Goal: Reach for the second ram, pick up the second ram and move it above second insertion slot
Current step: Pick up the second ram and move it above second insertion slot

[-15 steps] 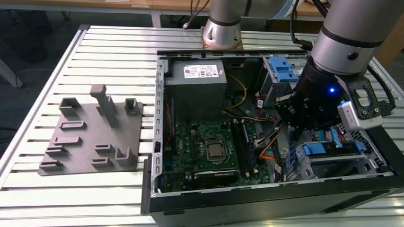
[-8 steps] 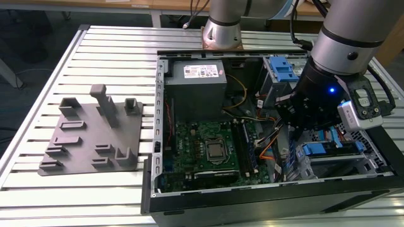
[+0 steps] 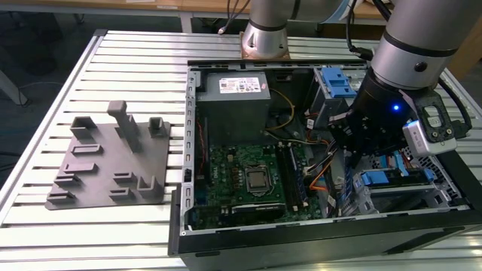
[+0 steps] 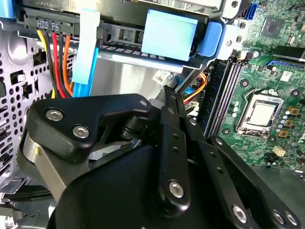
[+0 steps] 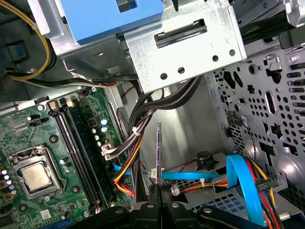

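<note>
Open computer case (image 3: 197, 169), grey fixture plate (image 3: 105, 164)

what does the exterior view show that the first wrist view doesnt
Exterior view: the slatted table, a grey fixture plate at that view's left, the power supply and the arm reaching into the case. First wrist view: the second ram edge-on, held upright in the gripper, beside a blue cable. Both: the CPU and RAM slots.

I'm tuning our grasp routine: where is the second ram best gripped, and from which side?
Pinch the second ram across its two broad flat faces, near one long edge, coming in along the board's plane. It is thin and flat, so probably only the faces give the pads purchase. In the first wrist view the gripper seems to hold it so, the board standing edge-on between the fingers.
</note>
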Controlling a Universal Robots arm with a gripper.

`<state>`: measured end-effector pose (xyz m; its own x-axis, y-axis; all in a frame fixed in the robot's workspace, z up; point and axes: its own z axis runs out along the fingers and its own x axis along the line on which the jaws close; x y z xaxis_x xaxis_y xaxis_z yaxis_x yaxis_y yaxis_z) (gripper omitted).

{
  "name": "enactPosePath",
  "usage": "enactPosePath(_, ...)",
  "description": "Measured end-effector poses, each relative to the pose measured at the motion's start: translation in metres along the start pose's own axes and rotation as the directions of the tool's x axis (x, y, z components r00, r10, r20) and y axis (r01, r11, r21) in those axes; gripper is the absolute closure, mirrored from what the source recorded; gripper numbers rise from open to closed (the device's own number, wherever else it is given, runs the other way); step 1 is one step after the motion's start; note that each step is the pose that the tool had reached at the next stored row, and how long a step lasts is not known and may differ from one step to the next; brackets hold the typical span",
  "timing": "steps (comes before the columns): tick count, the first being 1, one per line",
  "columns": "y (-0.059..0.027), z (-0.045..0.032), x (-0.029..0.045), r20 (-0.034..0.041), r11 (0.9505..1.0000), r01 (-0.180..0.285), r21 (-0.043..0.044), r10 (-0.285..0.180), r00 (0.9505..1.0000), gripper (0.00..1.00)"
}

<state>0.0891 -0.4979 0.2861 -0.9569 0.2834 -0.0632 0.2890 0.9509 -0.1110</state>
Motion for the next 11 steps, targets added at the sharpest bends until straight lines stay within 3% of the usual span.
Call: enactPosePath(11,0.0,0.0,0.0,0.0,1.0,0.0,-0.0001,0.0,1.0,0.91)
